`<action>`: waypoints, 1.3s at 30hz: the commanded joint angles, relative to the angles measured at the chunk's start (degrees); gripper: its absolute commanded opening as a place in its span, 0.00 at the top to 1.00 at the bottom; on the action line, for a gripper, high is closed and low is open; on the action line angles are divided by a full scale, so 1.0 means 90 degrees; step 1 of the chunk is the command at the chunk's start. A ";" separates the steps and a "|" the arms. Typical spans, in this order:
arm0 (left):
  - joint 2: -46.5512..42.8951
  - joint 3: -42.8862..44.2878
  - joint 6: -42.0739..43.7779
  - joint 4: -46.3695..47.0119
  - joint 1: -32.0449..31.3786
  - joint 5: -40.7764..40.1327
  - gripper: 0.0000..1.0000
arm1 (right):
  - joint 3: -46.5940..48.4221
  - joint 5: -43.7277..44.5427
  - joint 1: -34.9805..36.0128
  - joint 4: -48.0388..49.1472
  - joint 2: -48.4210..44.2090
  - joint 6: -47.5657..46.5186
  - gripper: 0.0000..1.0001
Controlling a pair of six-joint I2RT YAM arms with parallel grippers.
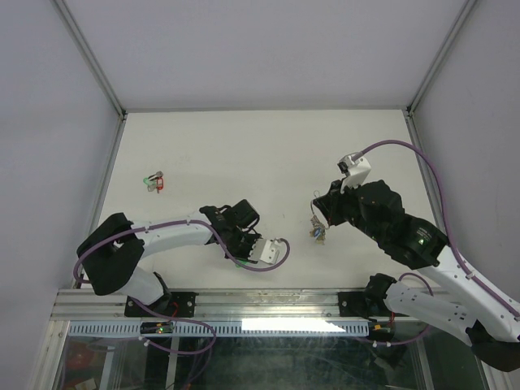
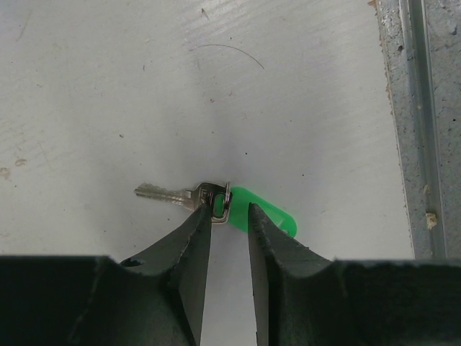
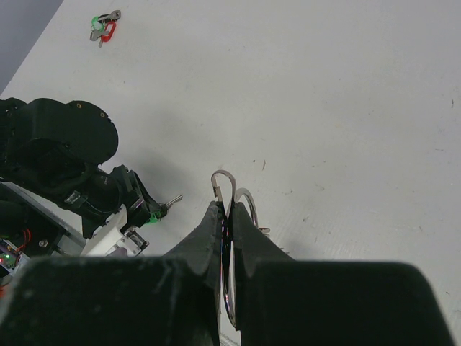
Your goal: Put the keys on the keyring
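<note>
A silver key [image 2: 164, 192] with a green plastic tag [image 2: 272, 213] lies flat on the white table. My left gripper [image 2: 229, 211] is open, its fingertips straddling the key's head and small ring; the left finger touches the key head. From above, the left gripper [image 1: 242, 257] is low over the green tag [image 1: 241, 262]. My right gripper [image 3: 230, 209] is shut on the thin silver keyring [image 3: 229, 189], whose split end sticks out past the fingertips. From above, small keys hang from the keyring [image 1: 317, 231] under the right gripper [image 1: 319, 214].
A second small key bunch with green and red parts [image 1: 154, 182] lies at the far left of the table; it also shows in the right wrist view [image 3: 105, 27]. An aluminium rail [image 2: 421, 122] runs along the table's near edge. White walls enclose the table.
</note>
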 commanded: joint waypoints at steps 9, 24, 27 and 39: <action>0.0159 0.0265 0.0143 0.0036 0.0070 0.0234 0.77 | 0.0085 0.0113 -0.0026 0.0295 -0.0147 -0.0017 1.00; 0.0189 0.0405 -0.0007 0.0005 0.0070 0.0052 1.00 | 0.0066 0.0189 -0.0026 0.0200 -0.0222 -0.0047 1.00; -0.0109 0.0426 -0.0311 0.0210 0.0065 -0.0125 1.00 | 0.0051 0.0199 -0.0026 0.0204 -0.0258 -0.0093 1.00; -0.1496 0.0698 -0.3776 0.1454 0.0069 -0.2452 1.00 | 0.0121 -0.0216 -0.0026 0.0300 -0.0222 -0.0535 1.00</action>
